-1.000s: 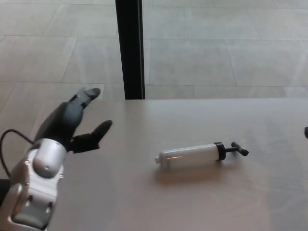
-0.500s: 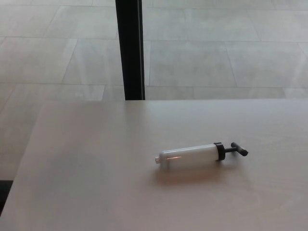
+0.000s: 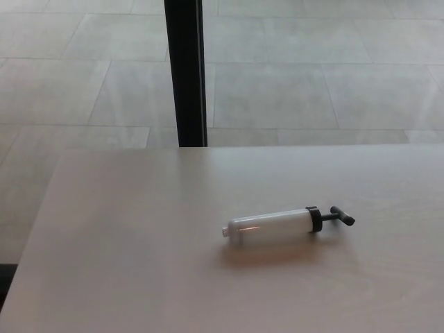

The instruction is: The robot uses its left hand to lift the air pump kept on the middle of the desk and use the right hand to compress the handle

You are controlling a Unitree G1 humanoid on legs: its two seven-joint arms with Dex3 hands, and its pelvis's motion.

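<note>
The air pump (image 3: 277, 225) lies on its side on the light desk (image 3: 125, 243), a little right of the middle. Its white cylinder has a small nozzle at the left end and a black collar at the right. A black T-handle (image 3: 342, 218) sticks out to the right on a short rod. Neither of my hands shows in the head view, and nothing touches the pump.
A black vertical post (image 3: 186, 69) stands behind the desk's far edge. Grey floor tiles (image 3: 312, 69) lie beyond it. The desk's left edge runs diagonally from the upper left toward the bottom left corner.
My left hand, which was raised open at the left one second ago, has left the picture. The pump has stayed put; the view has shifted slightly.
</note>
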